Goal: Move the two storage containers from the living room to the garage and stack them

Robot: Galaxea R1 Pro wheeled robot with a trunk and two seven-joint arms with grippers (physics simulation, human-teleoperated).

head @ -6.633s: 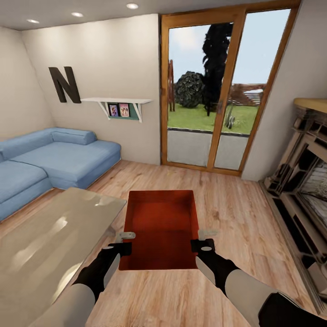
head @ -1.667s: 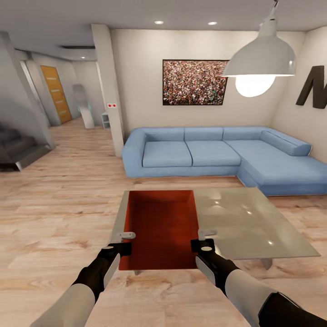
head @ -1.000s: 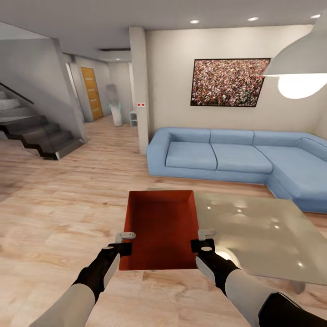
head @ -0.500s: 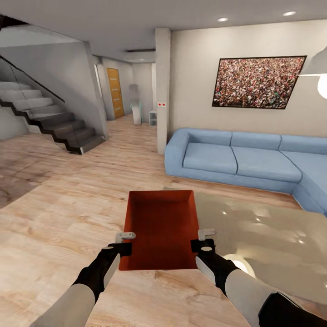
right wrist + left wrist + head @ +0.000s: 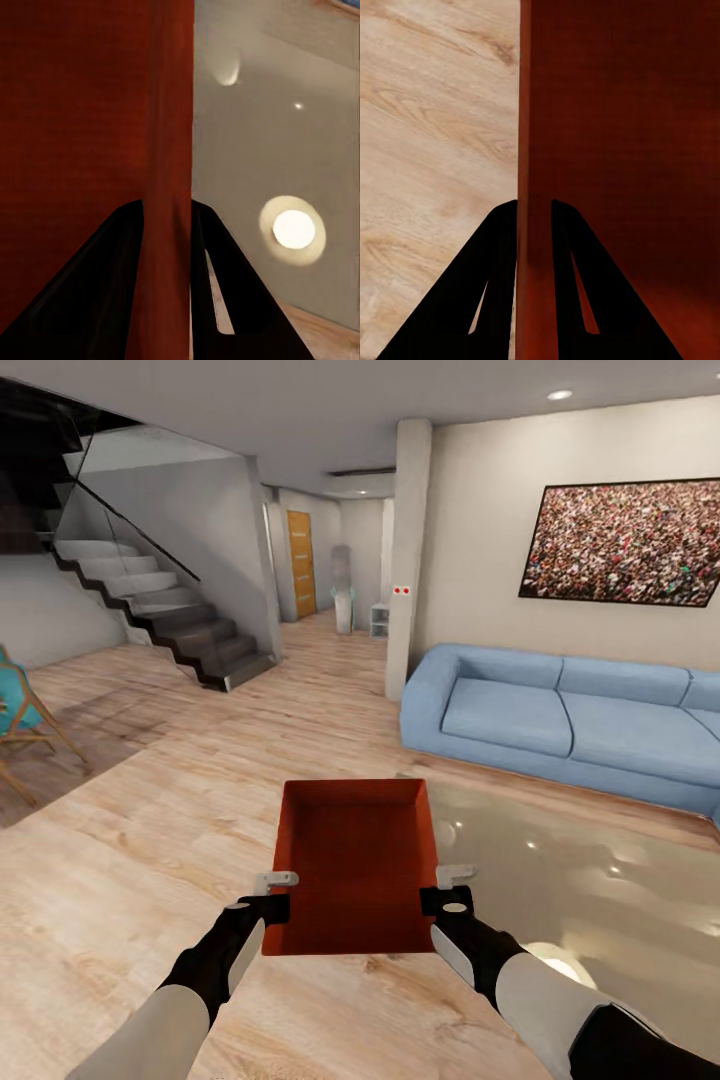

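Orange-red container (image 5: 355,865) unchanged in grip; view swung toward stairs (image 5: 170,615).

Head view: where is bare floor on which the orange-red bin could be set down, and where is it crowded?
Bare light wood plank floor lies left of the orange-red rectangular storage bin, bordered by the dark staircase and the turquoise chair. To the right it is crowded: the glass coffee table and the blue sofa.
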